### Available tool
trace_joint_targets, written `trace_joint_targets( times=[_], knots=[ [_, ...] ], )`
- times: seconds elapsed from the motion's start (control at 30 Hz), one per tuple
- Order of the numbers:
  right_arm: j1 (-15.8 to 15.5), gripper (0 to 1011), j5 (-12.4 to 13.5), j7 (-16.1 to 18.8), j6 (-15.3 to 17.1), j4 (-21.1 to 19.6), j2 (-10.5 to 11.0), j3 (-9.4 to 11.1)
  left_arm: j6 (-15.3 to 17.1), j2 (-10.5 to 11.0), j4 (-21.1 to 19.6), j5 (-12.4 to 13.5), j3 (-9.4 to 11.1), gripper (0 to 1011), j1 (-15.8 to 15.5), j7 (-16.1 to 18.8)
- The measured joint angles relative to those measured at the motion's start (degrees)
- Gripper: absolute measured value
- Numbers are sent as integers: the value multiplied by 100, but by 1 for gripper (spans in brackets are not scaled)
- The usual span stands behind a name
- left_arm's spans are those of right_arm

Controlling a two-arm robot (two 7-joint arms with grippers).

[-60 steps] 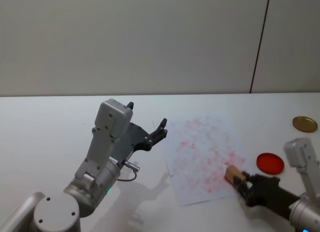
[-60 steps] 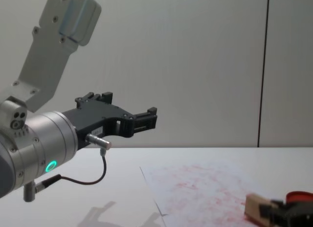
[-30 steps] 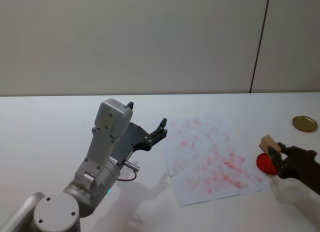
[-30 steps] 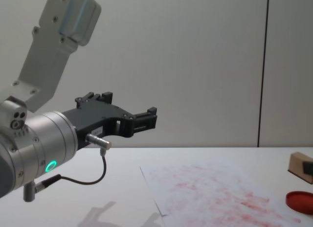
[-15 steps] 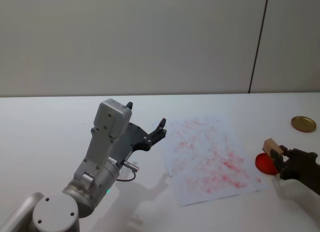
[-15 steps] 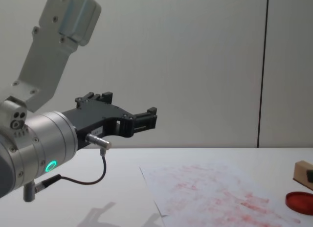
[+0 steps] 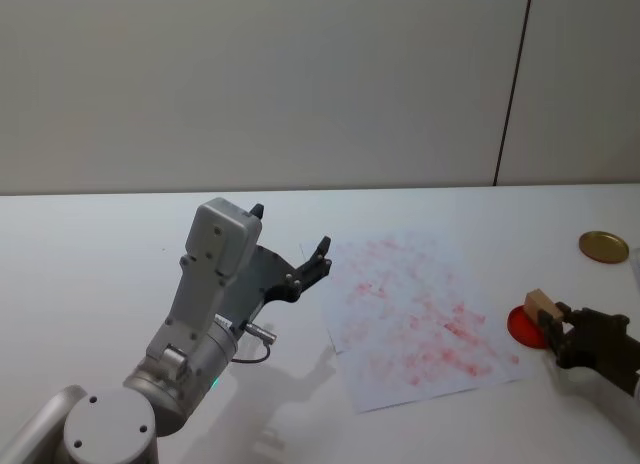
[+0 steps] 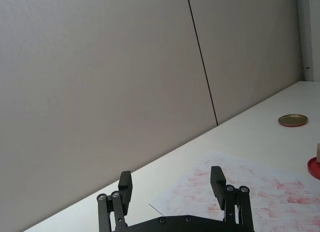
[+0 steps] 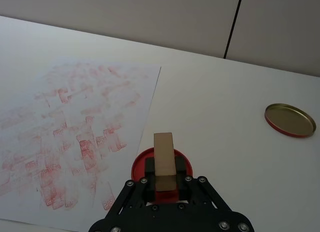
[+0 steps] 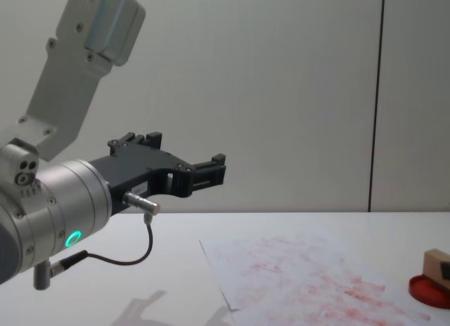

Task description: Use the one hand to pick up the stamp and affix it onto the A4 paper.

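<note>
My right gripper (image 7: 553,322) is shut on the stamp (image 7: 541,306), a small pale wooden block. It holds the stamp (image 9: 164,159) over the round red ink pad (image 9: 141,165), just right of the A4 paper (image 7: 415,319). In the chest view the stamp (image 10: 436,259) sits at or just above the pad (image 10: 424,289); I cannot tell whether they touch. The paper (image 9: 75,127) is a white sheet covered in smudged red marks. My left gripper (image 7: 290,229) hangs open and empty in the air left of the paper, fingers (image 8: 217,179) spread wide.
A gold round lid (image 7: 603,247) lies on the white table at the far right, beyond the ink pad. The left arm's silver body (image 10: 63,213) with its green ring light looms large at the near left. A wall stands behind the table.
My right gripper has carried the stamp from the paper's near right part off to the right, over the red ink pad, and lowered it there. The left arm has not moved.
</note>
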Motion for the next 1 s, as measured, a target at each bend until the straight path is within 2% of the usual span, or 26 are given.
trace_joint_targets(
  times=[0.2,0.23,0.33,0.57,0.6,0.7,0.77,0.83,1.0],
  knots=[
    [6,242,-5,2,10,49,-10,-8,0,0,0,0,0,993,0,0],
    [6,298,-5,1,11,57,-12,-9,0,0,0,0,0,993,0,0],
    [2,358,-5,-4,11,64,-14,-11,0,0,0,0,0,993,0,0],
    [-23,583,7,-34,-38,42,-16,-15,0,0,0,0,0,993,0,0],
    [-28,641,8,-37,-47,32,-16,-15,0,0,0,0,0,993,0,0],
    [-51,723,12,-61,-111,-26,-15,-15,0,0,0,0,0,993,0,0],
    [-56,738,12,-69,-131,-50,-15,-15,0,0,0,0,0,993,0,0],
    [-97,854,12,-130,-237,-181,-14,-17,0,0,0,0,0,993,0,0],
    [-165,981,-16,-259,-367,-430,-18,-26,0,0,0,0,0,993,0,0]
  ],
)
